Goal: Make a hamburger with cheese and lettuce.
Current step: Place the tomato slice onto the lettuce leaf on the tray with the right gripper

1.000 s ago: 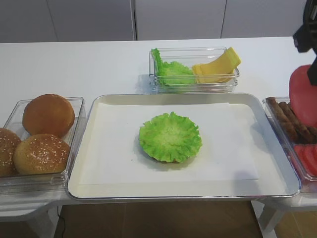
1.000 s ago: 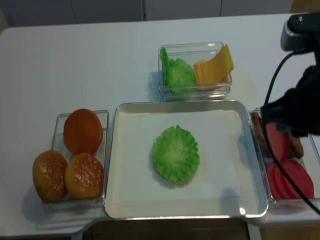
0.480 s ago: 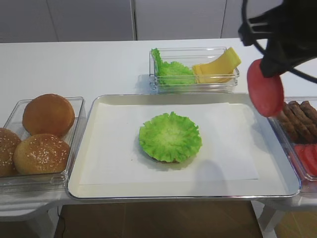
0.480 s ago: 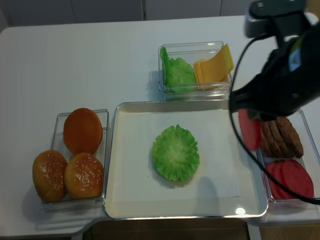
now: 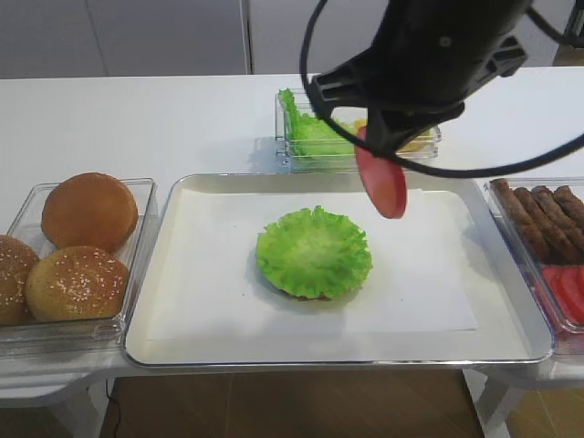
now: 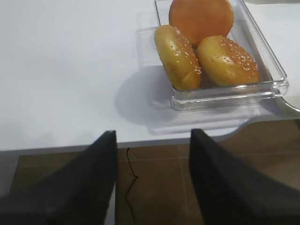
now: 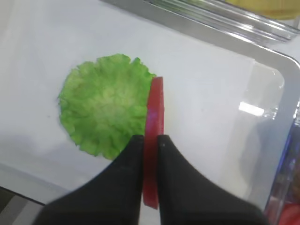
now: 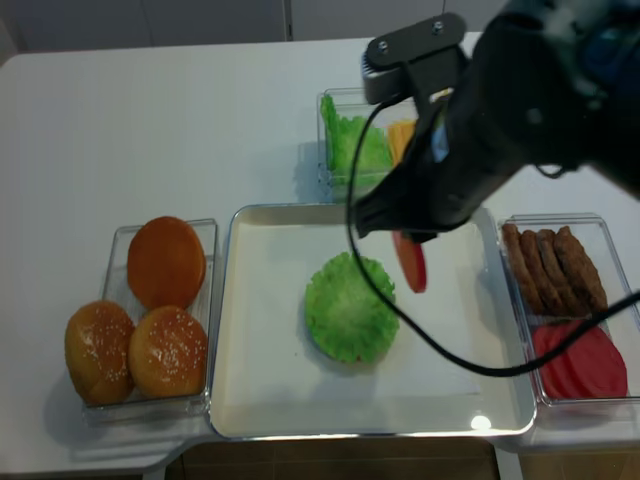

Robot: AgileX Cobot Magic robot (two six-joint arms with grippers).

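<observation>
Hamburger (image 5: pixel 313 252), so far a ruffled lettuce leaf (image 8: pixel 351 307) over a thin bun base, lies near the middle of the paper-lined metal tray (image 5: pixel 173 345), the landmark for all else. Left of the tray, a clear tub holds the buns (image 5: pixel 77 248), two seeded and one plain; the left gripper (image 6: pixel 152 180) hangs off the table edge near that tub, its dark fingers spread apart with nothing between them. Right of the tray, another tub holds brown patties (image 8: pixel 553 268) and red tomato slices (image 8: pixel 580 360). Above the tray, just right of the hamburger, the right arm reaches across from the right, its gripper (image 7: pixel 150 143) pointing down with jaws closed on a tomato slice (image 5: pixel 382 180) held on edge, clear of the leaf. Behind the tray, a clear box holds spare lettuce (image 5: pixel 306 128) and the cheese (image 8: pixel 398 133), mostly hidden behind the arm
</observation>
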